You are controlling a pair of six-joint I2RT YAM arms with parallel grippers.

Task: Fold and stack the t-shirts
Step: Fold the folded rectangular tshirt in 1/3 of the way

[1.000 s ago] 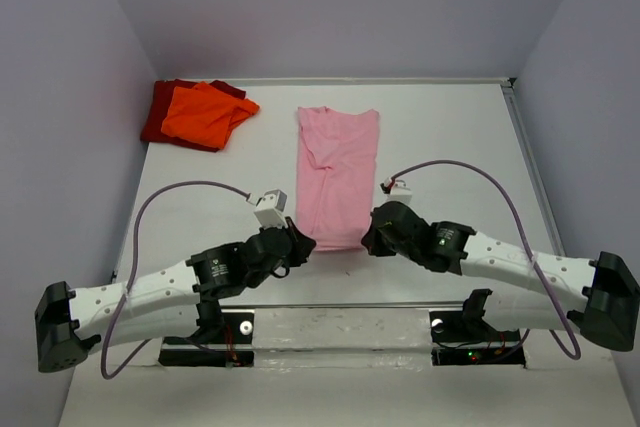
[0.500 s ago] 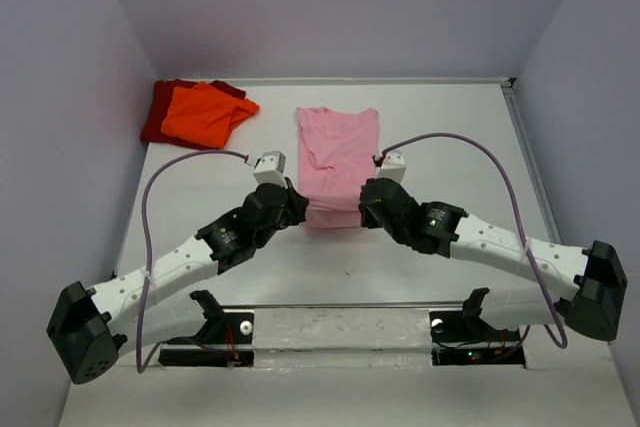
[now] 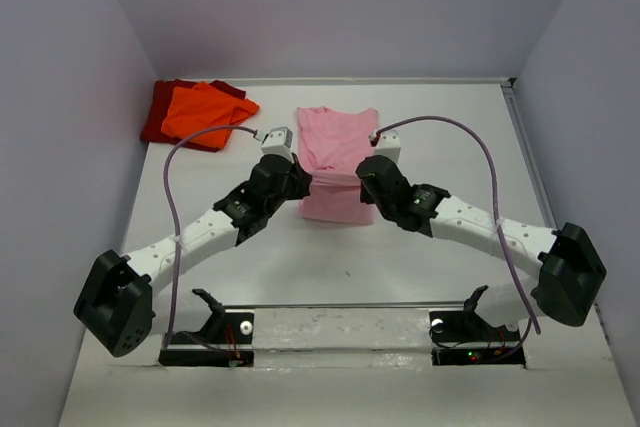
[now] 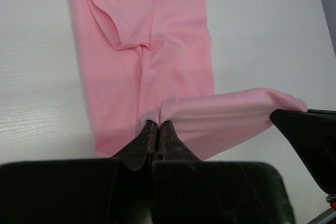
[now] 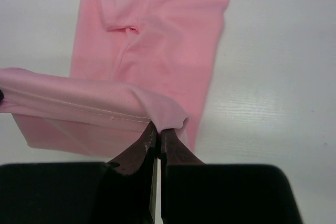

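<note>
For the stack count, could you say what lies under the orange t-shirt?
A dark red t-shirt, showing only along its left and far edges; the orange t-shirt covers the rest.

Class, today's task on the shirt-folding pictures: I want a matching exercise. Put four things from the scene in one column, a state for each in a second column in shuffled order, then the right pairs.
Column one
1. pink t-shirt
2. orange t-shirt
3. dark red t-shirt
4. left gripper

Column two
a. lies underneath another shirt
b. shut on one corner of a hem
c. near hem lifted, pinched at both corners
d. lies on top of another shirt

Pairs: 1-c, 2-d, 3-a, 4-b
</note>
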